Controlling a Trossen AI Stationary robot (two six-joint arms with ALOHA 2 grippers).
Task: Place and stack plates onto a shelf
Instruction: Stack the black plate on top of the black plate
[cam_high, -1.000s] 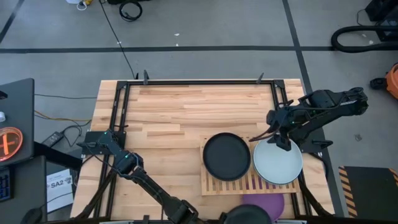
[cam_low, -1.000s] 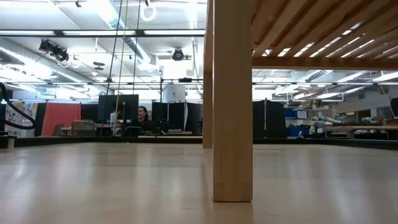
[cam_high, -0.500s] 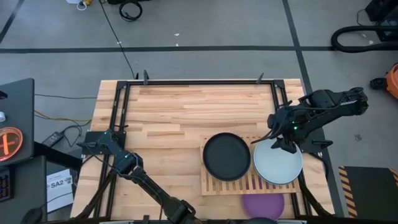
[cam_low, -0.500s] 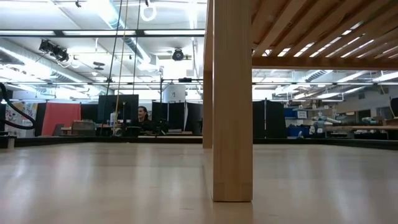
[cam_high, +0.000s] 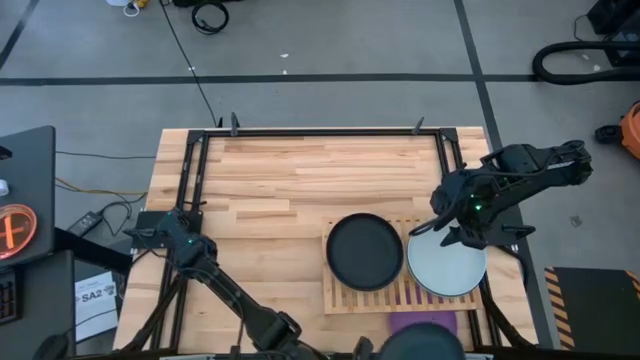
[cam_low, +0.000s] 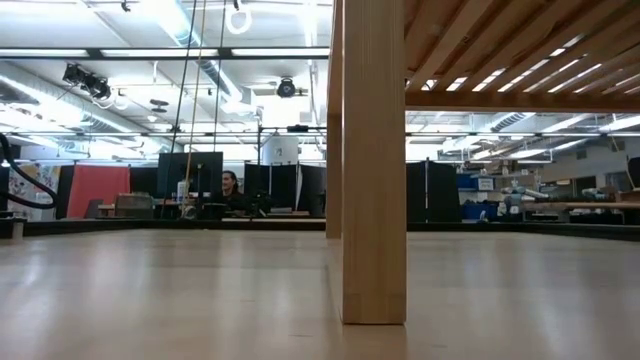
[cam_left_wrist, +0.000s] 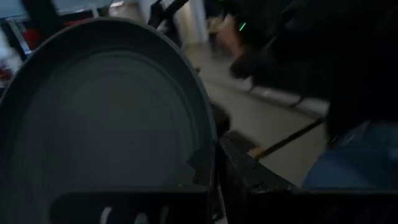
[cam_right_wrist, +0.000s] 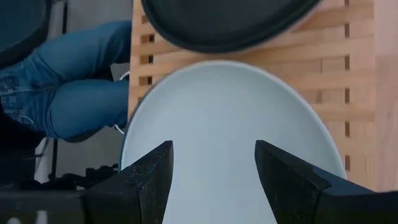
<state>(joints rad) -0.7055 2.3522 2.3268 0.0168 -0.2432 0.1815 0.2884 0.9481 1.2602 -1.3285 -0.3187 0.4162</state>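
From above, you see the shelf (cam_high: 400, 283) at the table's (cam_high: 280, 180) near right corner, long axis across; a black plate (cam_high: 364, 251) and a pale plate (cam_high: 446, 264) lie flat on it, the pale one overhanging its right end. Your right gripper (cam_high: 440, 232), fingers spread, hovers over the pale plate's far rim. A paper beside the table reads "SA2" (cam_high: 92, 296). In the left wrist view, your left gripper (cam_left_wrist: 214, 180) is clamped on a dark plate's (cam_left_wrist: 99, 118) rim.

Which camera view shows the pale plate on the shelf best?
The high view: the whole pale plate lies beside the black plate on the shelf. The right wrist view shows most of it, closer. The low and left wrist views show nothing of it.
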